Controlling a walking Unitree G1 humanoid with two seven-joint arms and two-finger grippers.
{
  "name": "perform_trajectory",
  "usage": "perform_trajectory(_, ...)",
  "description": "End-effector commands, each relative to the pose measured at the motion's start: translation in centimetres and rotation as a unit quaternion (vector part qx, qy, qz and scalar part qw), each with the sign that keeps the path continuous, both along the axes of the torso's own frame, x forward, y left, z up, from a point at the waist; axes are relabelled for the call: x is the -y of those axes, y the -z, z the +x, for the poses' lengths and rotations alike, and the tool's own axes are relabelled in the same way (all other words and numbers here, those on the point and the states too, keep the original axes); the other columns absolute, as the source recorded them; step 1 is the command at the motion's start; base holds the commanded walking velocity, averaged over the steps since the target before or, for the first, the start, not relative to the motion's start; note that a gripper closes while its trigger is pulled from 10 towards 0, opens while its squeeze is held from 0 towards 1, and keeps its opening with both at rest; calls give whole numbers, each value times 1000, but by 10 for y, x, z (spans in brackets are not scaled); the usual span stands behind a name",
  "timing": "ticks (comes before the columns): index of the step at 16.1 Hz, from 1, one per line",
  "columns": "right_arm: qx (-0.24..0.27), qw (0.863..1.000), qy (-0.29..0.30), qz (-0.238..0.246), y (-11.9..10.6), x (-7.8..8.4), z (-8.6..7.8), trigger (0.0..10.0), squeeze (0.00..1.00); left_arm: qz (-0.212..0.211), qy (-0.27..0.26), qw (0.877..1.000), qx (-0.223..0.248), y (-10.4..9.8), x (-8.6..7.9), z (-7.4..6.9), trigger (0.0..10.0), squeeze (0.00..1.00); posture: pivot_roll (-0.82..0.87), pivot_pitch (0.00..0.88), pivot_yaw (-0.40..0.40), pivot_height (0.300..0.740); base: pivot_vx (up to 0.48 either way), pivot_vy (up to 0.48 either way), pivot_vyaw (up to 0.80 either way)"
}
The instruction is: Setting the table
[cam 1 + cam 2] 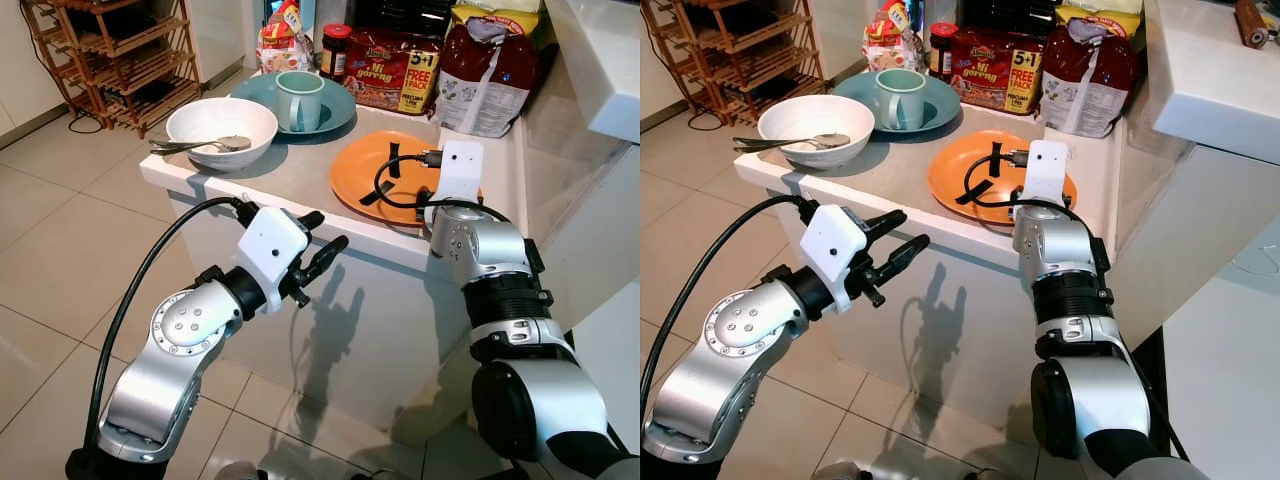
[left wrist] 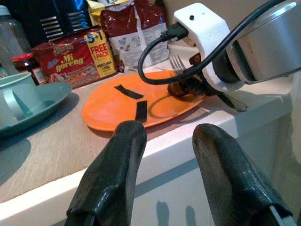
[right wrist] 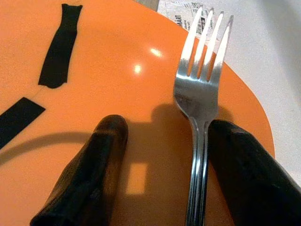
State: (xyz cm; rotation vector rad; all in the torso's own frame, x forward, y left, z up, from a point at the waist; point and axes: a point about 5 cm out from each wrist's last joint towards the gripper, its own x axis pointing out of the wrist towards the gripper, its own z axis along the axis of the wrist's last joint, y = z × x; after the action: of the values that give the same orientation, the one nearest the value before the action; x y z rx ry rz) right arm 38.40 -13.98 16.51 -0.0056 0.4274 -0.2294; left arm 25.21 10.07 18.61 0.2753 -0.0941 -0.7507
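Fork (image 3: pixel 200 108) lies between the spread fingers of the right gripper (image 3: pixel 164 169), seemingly touching one, over the orange plate (image 1: pixel 365 170) mid-frame. Left gripper (image 1: pixel 318 248), fingers apart, hangs lower left.

The fork (image 3: pixel 202 89) is polished, mirror-bright metal; the orange plate (image 3: pixel 122 70) is smooth and glossy, with matt black tape strips (image 3: pixel 59 47); the desk (image 1: pixel 300 170) top looks matt, faintly grained; the snack bags (image 1: pixel 395 65) are shiny plastic.
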Motion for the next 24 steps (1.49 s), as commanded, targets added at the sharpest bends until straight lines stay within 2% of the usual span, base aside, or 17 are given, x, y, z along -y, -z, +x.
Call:
perform_trajectory(1, -6, 1000, 6, 8, 1, 3, 1, 0, 0, 1, 18, 1000, 0, -3, 3, -4, 10000, 0, 155, 0, -71, 740, 0, 0, 0)
perform_trajectory(6, -8, 1000, 3, 11, 3, 3, 1, 0, 0, 4, 27, 1000, -7, -1, 3, -7, 10000, 0, 155, 0, -68, 740, 0, 0, 0)
perform_trajectory(21, 4, 1000, -3, 19, -4, 5, 5, 0, 0, 9, 28, 1000, -3, -2, 3, -4, 10000, 0, 150, 0, -71, 740, 0, 0, 0)
perform_trajectory(24, 44, 999, -17, 22, -23, 2, 5, 0, 0, 12, 1, 1000, 7, -4, -2, 3, 10000, 0, 149, 0, -71, 740, 0, 0, 0)
